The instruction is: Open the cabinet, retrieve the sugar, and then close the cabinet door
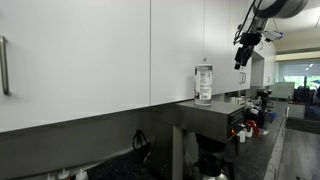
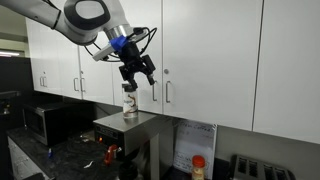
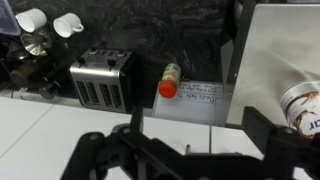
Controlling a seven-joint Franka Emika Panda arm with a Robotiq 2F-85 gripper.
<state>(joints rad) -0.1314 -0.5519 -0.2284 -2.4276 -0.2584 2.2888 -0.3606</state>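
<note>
Gripper [image 2: 139, 80] with jaws spread wide, holding nothing. Just below them, apart from the fingers, the sugar [image 2: 129, 102] stands upright on the flat top of a steel machine [image 2: 143, 121]. Directly behind the jaws lies the cabinet door [image 2: 148, 14], its handle [image 2: 155, 92] just beside and below them. The panel appears flush with the rest of the cabinet [image 2: 210, 50]. The jar is evidently out, and the closing step looks finished or nearly so. The next move calls for pressing the panel home if it is unseated, then withdrawing upward clear of the jar.
</note>
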